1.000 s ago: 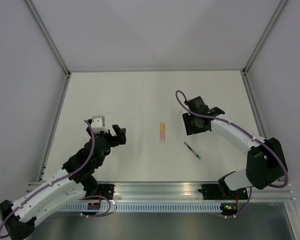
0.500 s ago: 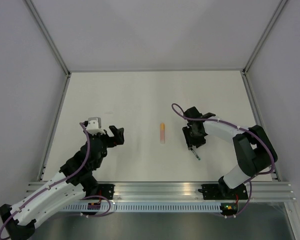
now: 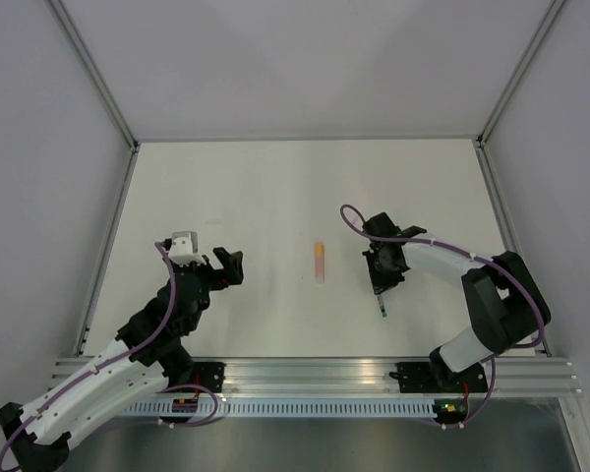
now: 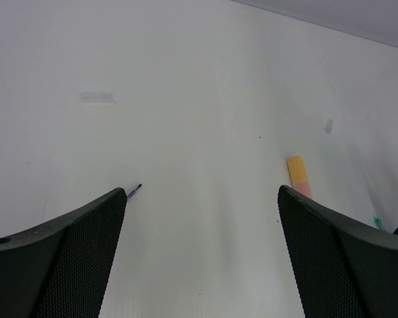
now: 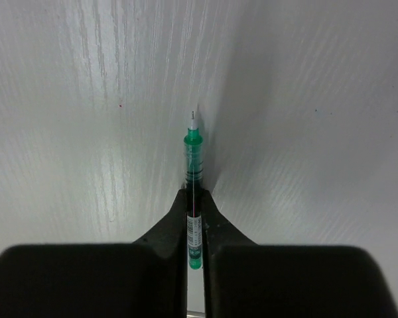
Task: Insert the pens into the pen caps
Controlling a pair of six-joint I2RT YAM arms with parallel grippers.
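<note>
— Since a second ago, the right claw [image 5: 194, 199] has dropped onto the green pen [image 5: 194, 156] and pinched it, with the tip poking ahead.
— Meanwhile the left claw [image 4: 202, 193] gapes wide (idle), and the orange pen [image 4: 298, 175] lies ahead to its right. No pen looks capped yet.

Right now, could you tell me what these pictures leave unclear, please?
- Green pen: top view, tip hidden under the right hand.
- Blue-tipped thing: left wrist view, mostly behind a finger of the left hand.
- Orange pen, capped or not: top view, too small.

Green pen [image 5: 193, 159] rear sticking out of end effector [image 5: 195, 197]
</note>
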